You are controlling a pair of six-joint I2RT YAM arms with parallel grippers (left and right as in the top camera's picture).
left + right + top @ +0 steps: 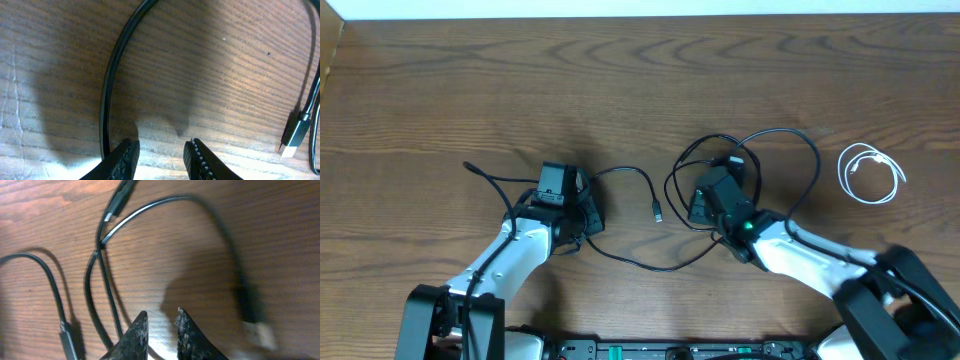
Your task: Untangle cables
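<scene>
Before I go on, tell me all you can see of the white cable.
The white cable is a thin, flexible-looking cord, wound into a loose round coil and lying flat on the wooden table at the robot's right. One end curls inside the loop; its plugs are too small to make out. It touches only the table and lies apart from the black cables.

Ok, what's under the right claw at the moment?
Between the fingertips of the right claw, mostly bare table shows. Strands of black cable run just beside one fingertip, and one passes under it into the gap between the fingers. From overhead, the claw's body covers part of those loops, so any crossing there cannot be seen.
</scene>
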